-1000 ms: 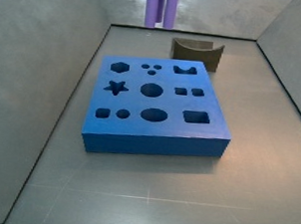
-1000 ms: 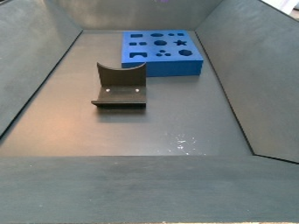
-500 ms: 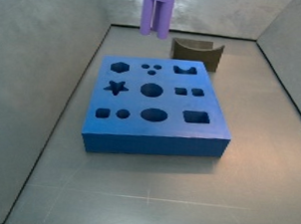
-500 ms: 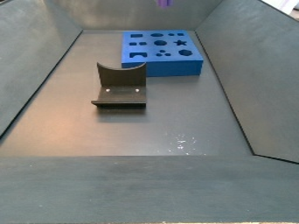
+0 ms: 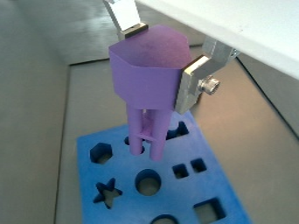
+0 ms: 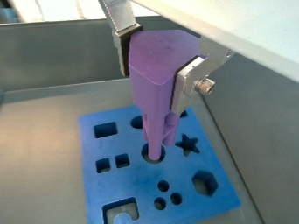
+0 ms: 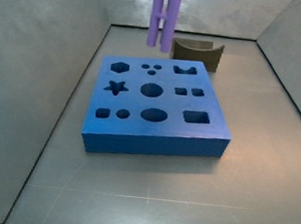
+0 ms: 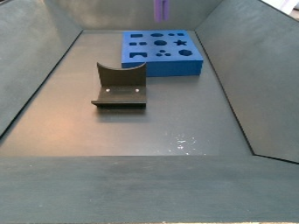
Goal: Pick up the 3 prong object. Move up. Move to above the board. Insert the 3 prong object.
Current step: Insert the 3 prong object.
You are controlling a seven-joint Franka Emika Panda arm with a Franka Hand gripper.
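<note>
End effector [image 5: 162, 63] has its fingers clamped on the blocky top of the 3 prong object [image 5: 149, 83], prongs hanging down above the board [image 5: 205, 188], not touching it.

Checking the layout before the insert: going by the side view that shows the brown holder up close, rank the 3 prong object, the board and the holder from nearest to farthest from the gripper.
1. The 3 prong object: held in the gripper, whose fingers show only in the wrist views.
2. The board: directly beneath the prongs, at the far end.
3. The dark brown curved holder: mid-floor, well away from the gripper.
</note>
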